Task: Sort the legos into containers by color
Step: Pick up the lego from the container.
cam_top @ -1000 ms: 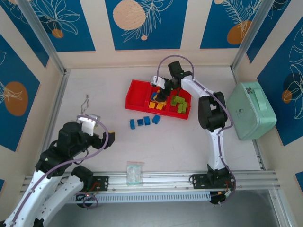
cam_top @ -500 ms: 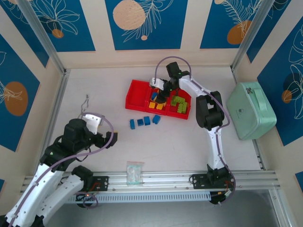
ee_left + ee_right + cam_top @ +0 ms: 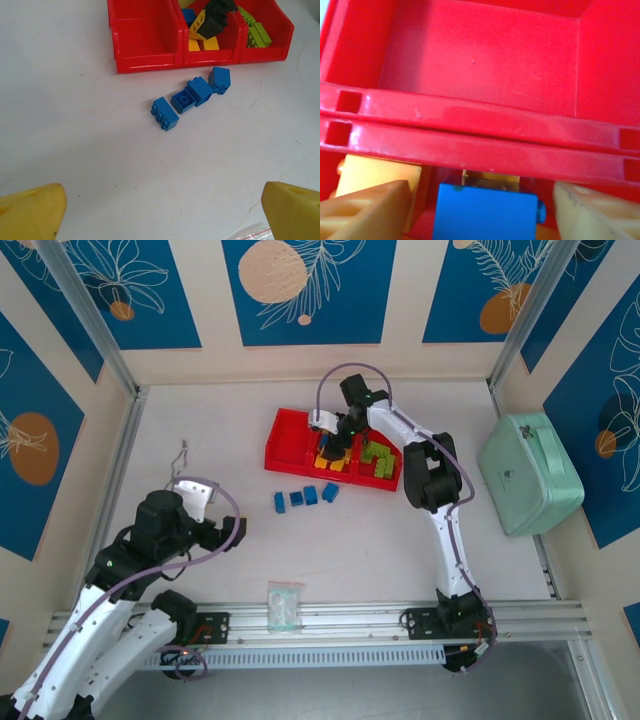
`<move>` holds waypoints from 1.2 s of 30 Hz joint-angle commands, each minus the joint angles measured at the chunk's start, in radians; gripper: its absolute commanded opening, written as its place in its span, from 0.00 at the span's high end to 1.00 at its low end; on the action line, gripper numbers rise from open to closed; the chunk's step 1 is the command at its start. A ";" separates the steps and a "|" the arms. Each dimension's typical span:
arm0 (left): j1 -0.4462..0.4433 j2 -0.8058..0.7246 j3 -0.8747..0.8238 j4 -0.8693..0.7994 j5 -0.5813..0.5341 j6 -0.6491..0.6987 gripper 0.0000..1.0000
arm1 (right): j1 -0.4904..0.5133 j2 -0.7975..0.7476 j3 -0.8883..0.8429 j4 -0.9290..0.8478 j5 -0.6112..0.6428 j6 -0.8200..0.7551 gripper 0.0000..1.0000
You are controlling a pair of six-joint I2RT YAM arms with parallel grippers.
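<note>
A robot lab booth: aluminium rail (image 3: 330, 614), patterned wall panels (image 3: 300, 290), white tabletop (image 3: 350, 540).

Bright, even light; soft shadows.

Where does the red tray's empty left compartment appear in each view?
Top external: left compartment, above centre, leftmost of three.
Left wrist: compartment at top edge, left of centre.
Right wrist: compartment in upper half, beyond the double wall.
Shared landmark: orange-yellow bricks in the neighbouring compartment.
</note>
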 commanded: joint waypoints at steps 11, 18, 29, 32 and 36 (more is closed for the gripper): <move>0.048 0.016 0.003 -0.006 0.005 0.012 0.01 | 0.041 -0.037 -0.006 -0.047 0.105 -0.044 0.57; 0.057 0.015 0.002 -0.004 0.016 0.013 0.01 | 0.062 -0.105 -0.001 -0.073 0.083 -0.030 0.71; 0.088 0.026 0.003 -0.001 0.029 0.012 0.01 | 0.127 -0.311 -0.143 -0.001 0.146 0.071 0.88; 0.098 0.024 0.002 0.005 0.041 0.011 0.01 | 0.151 -0.326 -0.139 0.046 0.123 0.128 0.88; 0.105 0.024 -0.001 0.008 0.050 0.010 0.01 | 0.197 -0.247 -0.040 0.039 0.153 0.186 0.85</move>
